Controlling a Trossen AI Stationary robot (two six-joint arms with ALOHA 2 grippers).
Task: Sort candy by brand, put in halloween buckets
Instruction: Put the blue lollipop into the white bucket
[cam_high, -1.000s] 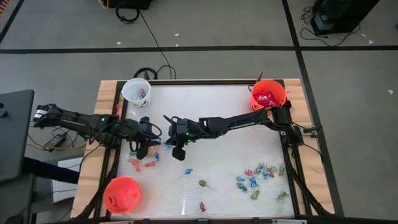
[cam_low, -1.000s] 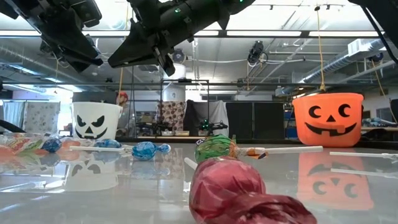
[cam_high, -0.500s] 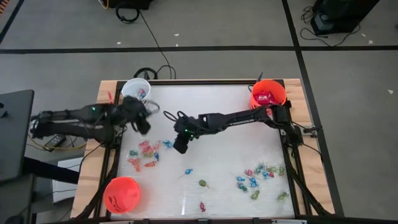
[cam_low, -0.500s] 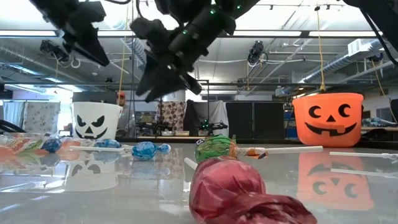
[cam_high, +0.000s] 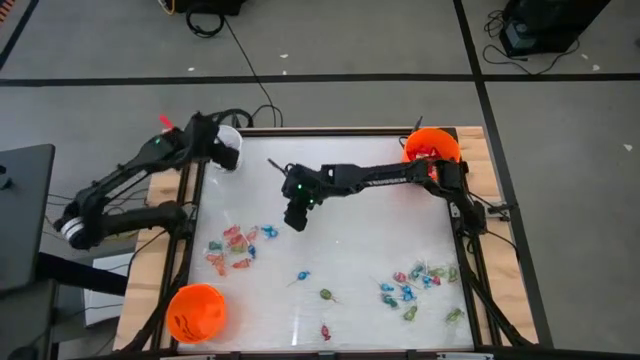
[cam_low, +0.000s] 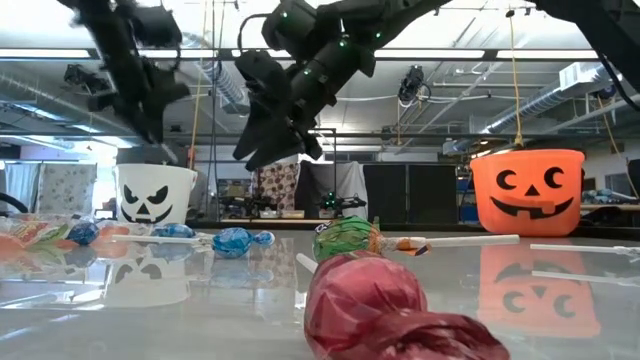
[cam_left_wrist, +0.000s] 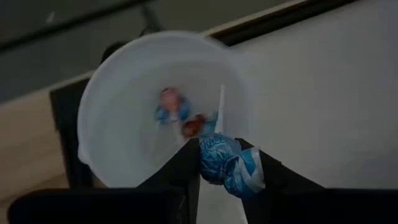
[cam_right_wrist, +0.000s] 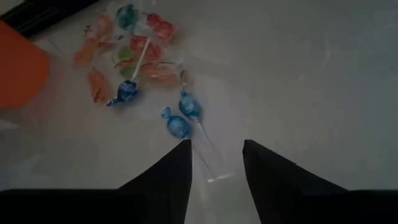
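The left gripper (cam_left_wrist: 227, 167) is clamped on a blue crinkly-wrapped lollipop (cam_left_wrist: 225, 164), directly above the mouth of the small round white plastic bucket (cam_left_wrist: 118, 124), where a few wrapped sweets (cam_left_wrist: 171, 106) already lie. The lollipop looks light, its foil slippery and crushable; the round head gives the firmest hold, the thin stick the weakest. Its stick is visible beyond the fingers.

The right gripper (cam_right_wrist: 214, 158) hangs over the table with fingers apart and nothing between them; just ahead lie two blue-wrapped lollipops (cam_right_wrist: 183, 113), and beyond them a cluster of orange-red and green wrapped pieces (cam_right_wrist: 134, 53). Their brands are probably unreadable from here.
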